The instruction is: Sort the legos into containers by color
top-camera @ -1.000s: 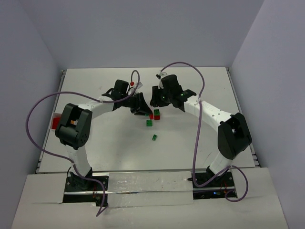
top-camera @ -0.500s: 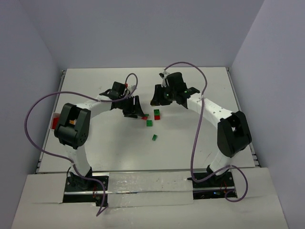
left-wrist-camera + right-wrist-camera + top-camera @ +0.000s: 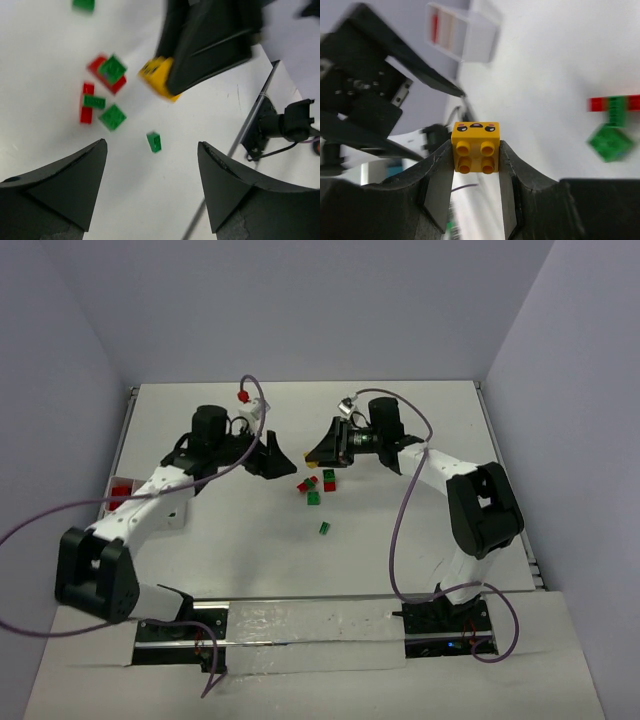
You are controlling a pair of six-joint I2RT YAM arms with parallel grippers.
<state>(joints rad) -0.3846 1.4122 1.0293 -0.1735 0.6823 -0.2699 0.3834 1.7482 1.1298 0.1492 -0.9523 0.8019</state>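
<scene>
Status, near to far. Lone green brick [image 3: 324,528] lies closest to my bases, apart from the others. White container [image 3: 160,516] is off at the left edge of the table [image 3: 400,540] with red in it, well apart from the loose bricks. I can't spot a bin for yellow in any view.

Mid-table is the red-and-green cluster [image 3: 111,75]. At least two pieces there look like red/green stacks, not singles.

Just past it, my left hand [image 3: 278,458] is wide open and holds nothing, tips pointed at the cluster. My right hand [image 3: 318,450] is clamped on the yellow brick [image 3: 475,148], which sits off the table right at the fingertips, studs facing the wrist camera.

Risks:
- Grip on the yellow brick is tip-only. A fast swing could twist it out and drop it into the cluster.
- The two hands are near each other above the same patch, so a careless move clips fingers.
- Left hand coming down this wide could shove neighbours or grab a two-colour stack, putting green in the red bin.
</scene>
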